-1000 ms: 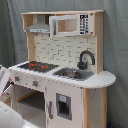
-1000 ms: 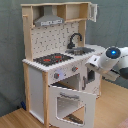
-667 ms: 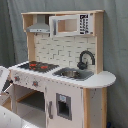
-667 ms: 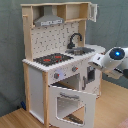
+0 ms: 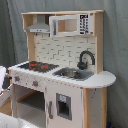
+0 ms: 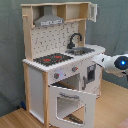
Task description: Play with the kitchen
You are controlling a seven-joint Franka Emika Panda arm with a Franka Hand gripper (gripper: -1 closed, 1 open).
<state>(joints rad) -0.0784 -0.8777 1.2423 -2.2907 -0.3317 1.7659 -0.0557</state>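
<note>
Arm shift: since the earlier frames the white arm (image 6: 112,63) has drawn back toward the second exterior view's right edge, farther from the kitchen's front.
Arm now: white links with a blue-lit joint, level with the counter's rounded end, apart from it.
Jaws: spread open.
Kitchen (image 5: 62,75) (image 6: 60,60): toy kitchen, white and light wood, stands on a wooden floor (image 6: 112,112) before a grey curtain (image 5: 115,40).
Hob (image 5: 37,65) (image 6: 52,59): black with red rings, on the surface beside the sink (image 5: 72,73).
Faucet (image 5: 85,59) (image 6: 75,40): black, curved, behind the sink.
Hood (image 5: 38,26) (image 6: 48,21): grey, above the hob.
Oven door (image 6: 72,102): windowed, swung down and open in the second exterior view.
Knobs (image 6: 56,76): on the front panel under the hob.
</note>
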